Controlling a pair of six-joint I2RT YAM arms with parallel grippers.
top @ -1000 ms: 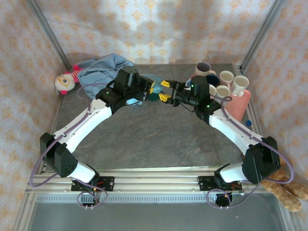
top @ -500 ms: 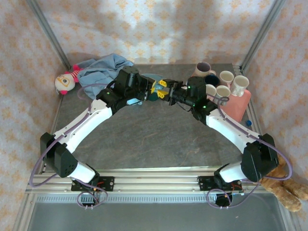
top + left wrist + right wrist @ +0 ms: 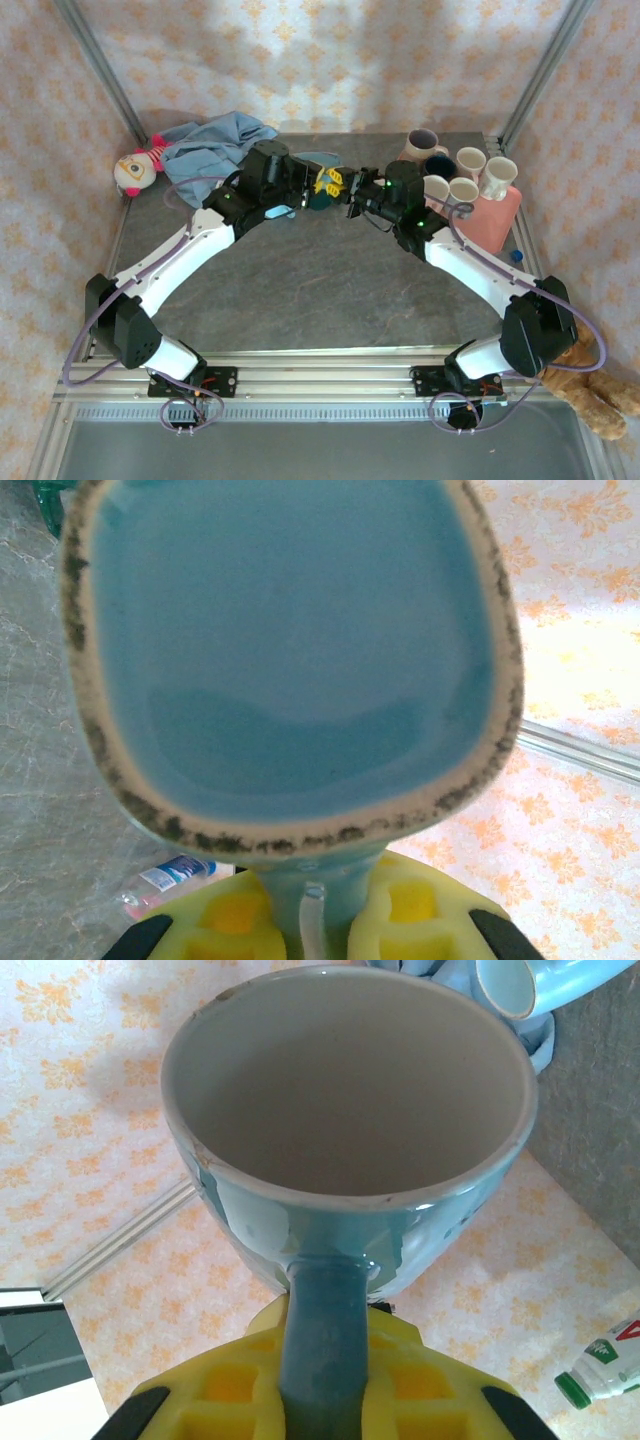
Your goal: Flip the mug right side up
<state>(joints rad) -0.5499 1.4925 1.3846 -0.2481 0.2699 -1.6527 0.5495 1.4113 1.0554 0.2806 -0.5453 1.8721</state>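
— Where is the mug?

— Off the bench, at the back middle, held between the two arms where they meet. It is dark teal outside.

— Who has it?

— Both, as far as I can see. The right pincer is drawn in narrow on the handle, with a yellow finger pressed to each side. From that wrist the mug's cream mouth faces the camera.

— And the left pincer?

— Narrow too, clamped on a teal stub of the mug. Above the stub is a broad blue face with a speckled rim. Whether that face is the base, I cannot tell.

— Is it upright?

— From above I cannot tell its tilt; the pincers hide most of it.

— What else is about?

— Pale cups stand by a pink tray at the right. A doll and a blue cloth lie at the back left, well apart from the mug. A small plastic bottle lies low in the right wrist view.
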